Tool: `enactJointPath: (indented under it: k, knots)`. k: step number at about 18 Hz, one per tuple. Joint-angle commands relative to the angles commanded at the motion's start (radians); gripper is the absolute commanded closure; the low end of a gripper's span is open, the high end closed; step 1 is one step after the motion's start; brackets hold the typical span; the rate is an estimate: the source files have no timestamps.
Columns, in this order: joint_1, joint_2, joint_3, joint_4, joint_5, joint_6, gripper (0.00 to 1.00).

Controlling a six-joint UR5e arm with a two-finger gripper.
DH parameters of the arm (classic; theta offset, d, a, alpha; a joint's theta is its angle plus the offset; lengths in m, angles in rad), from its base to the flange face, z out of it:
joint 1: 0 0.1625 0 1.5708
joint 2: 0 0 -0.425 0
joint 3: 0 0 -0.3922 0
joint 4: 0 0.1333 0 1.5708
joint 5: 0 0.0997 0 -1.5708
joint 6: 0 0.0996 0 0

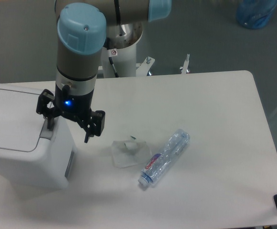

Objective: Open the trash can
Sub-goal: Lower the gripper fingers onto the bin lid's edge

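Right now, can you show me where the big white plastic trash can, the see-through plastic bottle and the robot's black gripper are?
Big white plastic trash can (pixel 14 129), fixed camera, lid top.
Clear plastic bottle (pixel 164 156), fixed camera, mid-body.
Black gripper (pixel 67 128), fixed camera, between fingertips.

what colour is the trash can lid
White, like the rest of the trash can; the fixed camera view shows it.

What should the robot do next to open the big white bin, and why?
Probably press straight down a little. The pincer hangs open at the right edge of the trash can, with one finger over the grey push tab beside the flat lid, which looks closed. Whether the finger already touches the tab is unclear.
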Motion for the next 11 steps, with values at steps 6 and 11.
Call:
enactJointPath:
  k: [6,11]
  knots:
    - [-0.005,-0.003,0.0,0.0,0.0,0.0,0.0]
    - [-0.005,-0.006,-0.002,-0.002,0.0,0.0,0.0]
